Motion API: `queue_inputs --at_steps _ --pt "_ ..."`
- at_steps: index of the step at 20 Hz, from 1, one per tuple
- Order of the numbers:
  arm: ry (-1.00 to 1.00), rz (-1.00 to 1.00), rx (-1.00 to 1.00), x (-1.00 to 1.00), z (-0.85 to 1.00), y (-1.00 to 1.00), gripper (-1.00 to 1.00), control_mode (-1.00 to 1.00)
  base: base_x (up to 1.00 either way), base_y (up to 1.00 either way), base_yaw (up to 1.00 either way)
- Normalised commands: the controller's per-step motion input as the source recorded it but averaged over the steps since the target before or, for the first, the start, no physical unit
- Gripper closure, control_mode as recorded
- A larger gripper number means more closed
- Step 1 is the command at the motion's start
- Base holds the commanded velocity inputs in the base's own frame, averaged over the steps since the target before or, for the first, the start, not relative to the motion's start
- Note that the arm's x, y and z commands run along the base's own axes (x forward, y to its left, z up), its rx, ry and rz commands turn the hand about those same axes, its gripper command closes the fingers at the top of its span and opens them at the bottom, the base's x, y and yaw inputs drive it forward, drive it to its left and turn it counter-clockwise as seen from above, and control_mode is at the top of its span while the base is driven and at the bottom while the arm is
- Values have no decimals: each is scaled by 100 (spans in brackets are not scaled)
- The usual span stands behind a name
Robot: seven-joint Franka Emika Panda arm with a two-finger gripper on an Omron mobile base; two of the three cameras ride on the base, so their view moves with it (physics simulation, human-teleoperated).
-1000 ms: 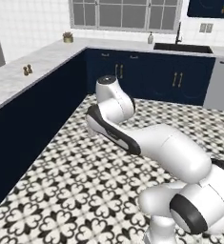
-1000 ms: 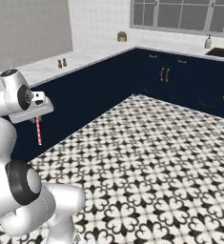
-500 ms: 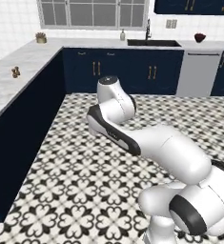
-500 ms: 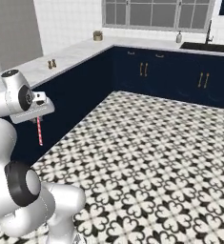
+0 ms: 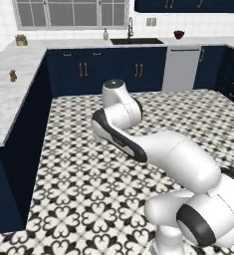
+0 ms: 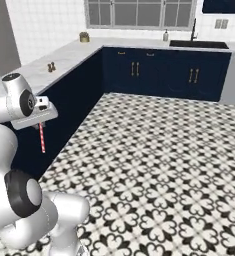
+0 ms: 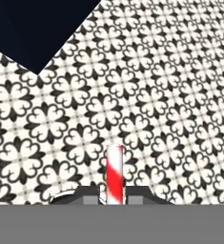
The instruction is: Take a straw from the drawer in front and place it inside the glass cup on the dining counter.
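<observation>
black-and-white patterned floor tile (image 6: 159,165) is spread across the kitchen, bordered by navy cabinets (image 6: 154,72) under marble worktop (image 5: 9,94). the gripper (image 7: 114,198) is seen closed on the straw (image 7: 114,174), which is clamped between the two dark fingertips (image 7: 89,196) and stands out past them as a red-and-white striped stick. in the right base view the straw (image 6: 41,137) is held upright, hanging down below the hand, in front of the dark navy cabinet side and above the floor, touching neither. the hand is pointed down at the floor; a corner of navy cabinet (image 7: 32,28) is caught at the upper left of the hand view. further out, a small brown shaker (image 6: 51,66) is set on the left-hand worktop, and a second brownish item (image 6: 84,37) is placed in the far corner near the window (image 6: 139,12). a sink with dark tap (image 5: 131,35) is fitted into the back run, with a light-coloured appliance front (image 5: 180,69) beside it. what is resting by the shaker in the left base view (image 5: 12,75) cannot be told.
</observation>
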Motion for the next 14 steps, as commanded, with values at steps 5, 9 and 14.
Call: queue_inputs --at_steps 5,9,14 --pt "0 0 0 0 0 0 100 100 -28 100 -29" --pt "0 0 0 0 0 0 100 100 -19 100 -29" --pt "0 0 0 0 0 0 100 100 -15 100 -29"
